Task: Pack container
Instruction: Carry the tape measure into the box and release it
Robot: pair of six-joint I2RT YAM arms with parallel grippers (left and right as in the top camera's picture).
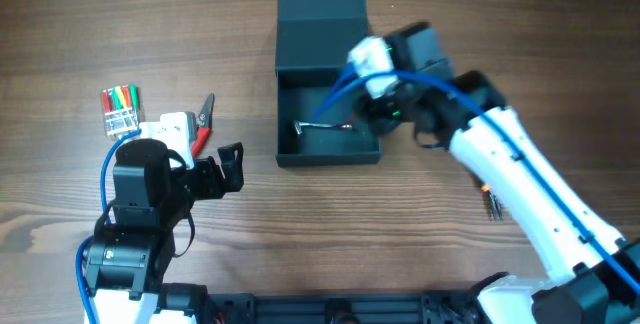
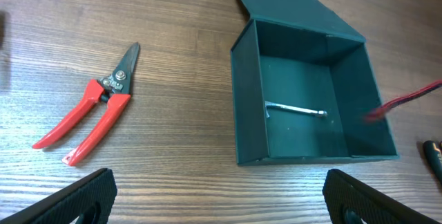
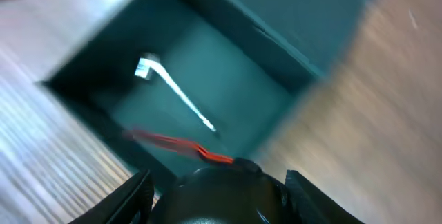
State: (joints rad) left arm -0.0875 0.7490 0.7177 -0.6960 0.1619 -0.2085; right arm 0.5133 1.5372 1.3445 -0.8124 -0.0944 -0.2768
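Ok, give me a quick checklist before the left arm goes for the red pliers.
1. Container lid folded back: ok.
2. Left fingers open and empty: ok.
3. Red pliers lying free on the table, nothing on them: ok.
4. Room inside beside the silver key: ok.
5. Right fingers clear of the container: not ok, they hang over its right side.
6. Their hold on the red item: ok, it sits between them.

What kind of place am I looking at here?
Probably a robot test bench or workshop: a wood-grain table, two robot arms, red-handled cutters and an open box holding a small metal tool.
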